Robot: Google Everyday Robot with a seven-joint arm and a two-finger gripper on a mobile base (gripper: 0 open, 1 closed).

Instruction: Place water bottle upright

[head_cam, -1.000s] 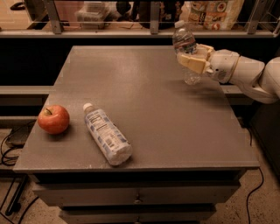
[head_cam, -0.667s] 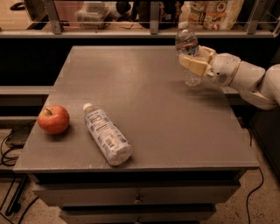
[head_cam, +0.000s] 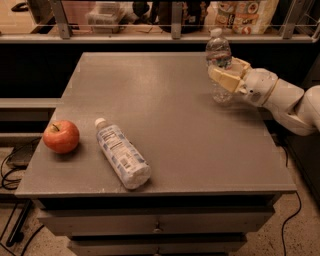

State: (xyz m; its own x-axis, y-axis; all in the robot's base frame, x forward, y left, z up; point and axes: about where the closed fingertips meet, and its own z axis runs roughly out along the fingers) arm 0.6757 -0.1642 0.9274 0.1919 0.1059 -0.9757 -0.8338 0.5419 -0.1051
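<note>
The water bottle [head_cam: 218, 55] is clear ribbed plastic with a small white cap. It stands upright near the far right corner of the grey table [head_cam: 170, 125], its base at or just above the surface. My gripper [head_cam: 223, 75] comes in from the right on a white arm and is shut around the bottle's middle, hiding its label band.
A second bottle [head_cam: 121, 153] with a large white-and-blue printed label lies on its side near the front left. A red apple [head_cam: 61, 136] sits left of it by the table's left edge. A shelf with packages [head_cam: 247, 12] runs behind the table.
The gripper and the upright water bottle have shifted slightly right and a little toward the front. The apple and the lying bottle have not moved.
</note>
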